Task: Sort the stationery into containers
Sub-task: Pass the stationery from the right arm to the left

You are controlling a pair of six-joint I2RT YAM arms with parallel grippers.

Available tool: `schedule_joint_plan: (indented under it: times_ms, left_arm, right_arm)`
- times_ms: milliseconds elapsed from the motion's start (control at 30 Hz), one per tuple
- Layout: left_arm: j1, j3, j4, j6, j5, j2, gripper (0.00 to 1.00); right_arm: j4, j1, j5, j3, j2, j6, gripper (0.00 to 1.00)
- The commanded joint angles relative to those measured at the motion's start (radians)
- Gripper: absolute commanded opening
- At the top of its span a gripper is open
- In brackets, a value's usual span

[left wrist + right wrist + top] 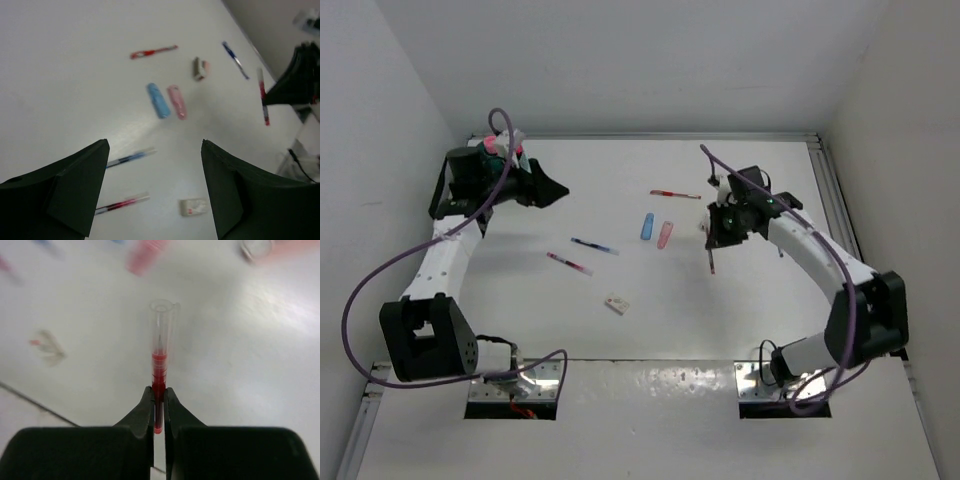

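Observation:
My right gripper (pixel 722 230) is shut on a thin red pen (pixel 160 360), which it holds above the table; the pen hangs below the jaws in the top view (pixel 712 258). My left gripper (pixel 552 190) is open and empty, its jaws wide apart in the left wrist view (pixel 155 142). Behind the left arm stands the teal cup (pixel 512 158) with pink items in it, partly hidden. On the table lie a red pen (pixel 675 194), a blue eraser (pixel 647 226), a pink eraser (pixel 666 234), a blue pen (pixel 594 246), another red pen (pixel 569 263) and a white eraser (pixel 617 304).
The left wrist view shows a small eraser (pixel 200 68) and another blue pen (pixel 235 60) near the right arm. White walls close in the table at the back and both sides. Purple cables loop off both arms.

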Motion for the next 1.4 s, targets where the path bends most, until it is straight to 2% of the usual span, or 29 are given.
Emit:
schedule_joint_plan:
  times_ms: [0, 33, 100, 167, 200, 233, 300, 367, 433, 533, 600, 800, 1033, 1167, 1333, 1367]
  left_arm:
    - [-0.084, -0.11, 0.297, -0.249, 0.21, -0.04, 0.8]
    - [-0.116, -0.117, 0.335, -0.297, 0.21, -0.052, 0.8]
    - [-0.153, -0.08, 0.313, -0.328, 0.213, -0.048, 0.8]
    - [-0.198, 0.009, 0.064, -0.187, 0.227, -0.022, 0.78]
    - [-0.213, 0.084, 0.009, -0.133, 0.238, -0.008, 0.78]
    - [-0.224, 0.096, 0.001, -0.106, 0.258, -0.005, 0.78]
    - [-0.204, 0.1, 0.068, -0.166, 0.298, -0.004, 0.77]
    - [-0.19, 0.077, 0.254, -0.301, 0.295, -0.004, 0.74]
    - [-0.188, 0.057, 0.332, -0.364, 0.282, 0.006, 0.71]
    - [-0.221, 0.086, 0.296, -0.323, 0.285, 0.035, 0.68]
    - [-0.25, 0.069, 0.329, -0.32, 0.267, 0.039, 0.68]
    - [-0.327, 0.093, 0.408, -0.369, 0.184, 0.108, 0.69]
    - [-0.356, 0.133, 0.481, -0.409, 0.198, 0.167, 0.67]
    - [-0.353, 0.143, 0.541, -0.453, 0.2, 0.187, 0.58]
    - [-0.337, 0.147, 0.578, -0.492, 0.232, 0.199, 0.27]
    - [-0.334, 0.149, 0.578, -0.495, 0.23, 0.197, 0.14]
  right_arm:
    - [0.131, 0.063, -0.26, 0.064, -0.116, -0.16, 0.0]
    - [0.234, 0.079, -0.273, 0.053, -0.137, -0.154, 0.0]
    - [0.332, 0.132, -0.296, 0.058, -0.133, -0.131, 0.0]
    - [0.35, 0.167, -0.337, 0.114, -0.092, -0.108, 0.0]
    - [0.354, 0.173, -0.362, 0.145, -0.075, -0.108, 0.0]
    - [0.363, 0.181, -0.388, 0.15, -0.052, -0.106, 0.0]
    - [0.394, 0.202, -0.394, 0.158, -0.038, -0.105, 0.0]
    - [0.409, 0.231, -0.377, 0.179, -0.035, -0.134, 0.0]
    - [0.429, 0.257, -0.348, 0.187, -0.038, -0.154, 0.0]
    - [0.397, 0.288, -0.336, 0.246, -0.013, -0.189, 0.0]
    - [0.385, 0.294, -0.334, 0.282, 0.008, -0.194, 0.0]
    - [0.388, 0.297, -0.356, 0.349, 0.048, -0.234, 0.0]
    - [0.354, 0.297, -0.376, 0.461, 0.111, -0.243, 0.0]
    - [0.331, 0.299, -0.376, 0.49, 0.12, -0.249, 0.0]
    - [0.324, 0.304, -0.362, 0.504, 0.129, -0.244, 0.0]
    - [0.328, 0.304, -0.36, 0.507, 0.134, -0.247, 0.0]
